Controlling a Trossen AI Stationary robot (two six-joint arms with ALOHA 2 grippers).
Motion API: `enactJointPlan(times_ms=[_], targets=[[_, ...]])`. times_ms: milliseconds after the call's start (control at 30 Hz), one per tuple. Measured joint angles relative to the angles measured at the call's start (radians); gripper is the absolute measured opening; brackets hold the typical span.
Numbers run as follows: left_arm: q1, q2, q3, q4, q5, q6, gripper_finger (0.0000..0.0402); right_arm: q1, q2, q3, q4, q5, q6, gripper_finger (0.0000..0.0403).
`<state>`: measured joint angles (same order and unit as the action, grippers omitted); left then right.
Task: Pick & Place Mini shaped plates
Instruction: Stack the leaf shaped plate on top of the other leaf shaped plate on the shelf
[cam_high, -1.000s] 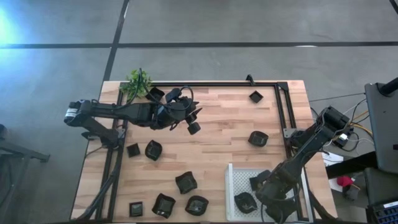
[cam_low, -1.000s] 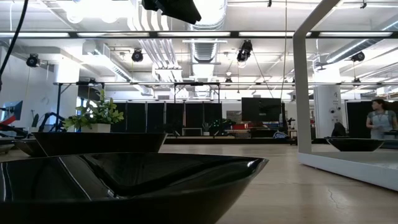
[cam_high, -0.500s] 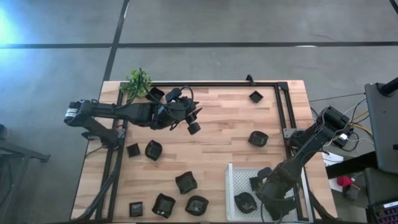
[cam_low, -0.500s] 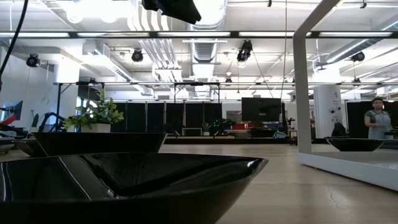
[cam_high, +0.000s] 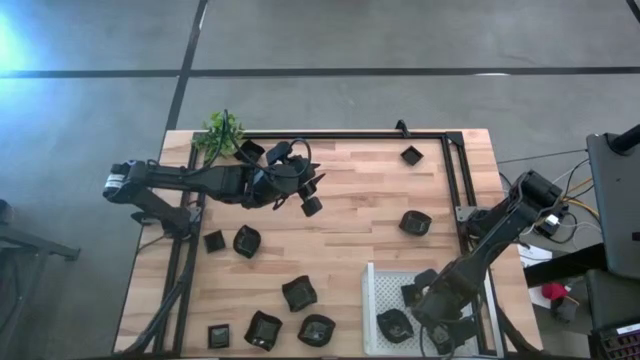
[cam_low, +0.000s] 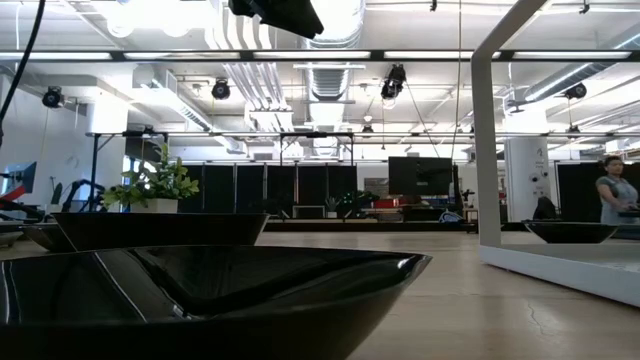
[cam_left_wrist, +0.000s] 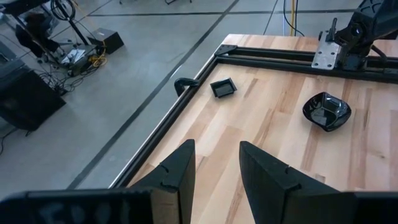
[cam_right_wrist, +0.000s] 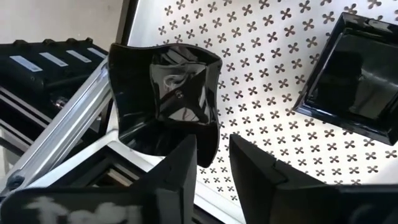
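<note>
Small black plates lie scattered on the wooden table: a square one (cam_high: 411, 155) and a rounded one (cam_high: 415, 222) at the far right, and several near the left and near edges (cam_high: 299, 293). Three more sit in the white perforated tray (cam_high: 385, 285): a wavy one (cam_right_wrist: 165, 93), tilted against the tray's rim, a square one (cam_right_wrist: 360, 81) and a rounded one. My right gripper (cam_right_wrist: 213, 142) is open over the tray (cam_high: 428, 308), with its fingers on either side of the wavy plate's corner. My left gripper (cam_left_wrist: 217, 155) is open and empty above the far left of the table (cam_high: 314, 195). My right gripper is letting go of the wavy plate from above, and the plate's corner (cam_right_wrist: 208, 155) reaches into the gap between the open fingers (cam_right_wrist: 183, 162). Whether either finger touches it, I cannot tell. The plate leans on the tray's rim.
A black metal frame (cam_high: 450, 180) runs along the table's far and right sides. A small green plant (cam_high: 222, 132) stands at the far left corner. In the low view a black plate (cam_low: 200, 300) fills the foreground. A person (cam_low: 612, 195) stands in the room behind.
My right arm's wrist has shifted slightly over the tray. The person in the room behind has stepped to the right. The plates and my left arm have kept still.
</note>
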<state>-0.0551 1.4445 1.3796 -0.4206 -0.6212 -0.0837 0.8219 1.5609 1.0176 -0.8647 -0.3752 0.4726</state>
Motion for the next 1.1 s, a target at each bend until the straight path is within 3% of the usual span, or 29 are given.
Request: enactJointPlan(times_ms=[267, 567, 667, 800, 933, 1100], targets=[[0.0, 0.0, 0.0, 0.0, 0.012, 0.001, 0.012, -0.005, -0.082, 0.002, -0.001, -0.003, 0.121, 0.0081], [0.001, -0.004, 0.0, -0.072, 0.083, -0.029, 0.012, -0.029, -0.283, 0.008, 0.0, 0.057, 0.419, 0.0064], [0.001, -0.005, 0.0, -0.122, 0.114, -0.075, 0.012, -0.029, -0.354, 0.008, 0.0, 0.19, 0.485, 0.006], [0.001, -0.007, 0.0, -0.195, 0.126, -0.137, 0.012, -0.028, -0.441, 0.008, -0.001, 0.456, 0.519, 0.0057], [0.001, -0.007, 0.0, -0.284, 0.165, -0.206, 0.012, -0.029, -0.503, 0.008, -0.003, 0.748, 0.509, 0.0057], [0.0, -0.007, 0.0, -0.437, 0.224, -0.32, 0.012, -0.029, -0.552, 0.008, -0.021, 1.035, 0.457, 0.0056]])
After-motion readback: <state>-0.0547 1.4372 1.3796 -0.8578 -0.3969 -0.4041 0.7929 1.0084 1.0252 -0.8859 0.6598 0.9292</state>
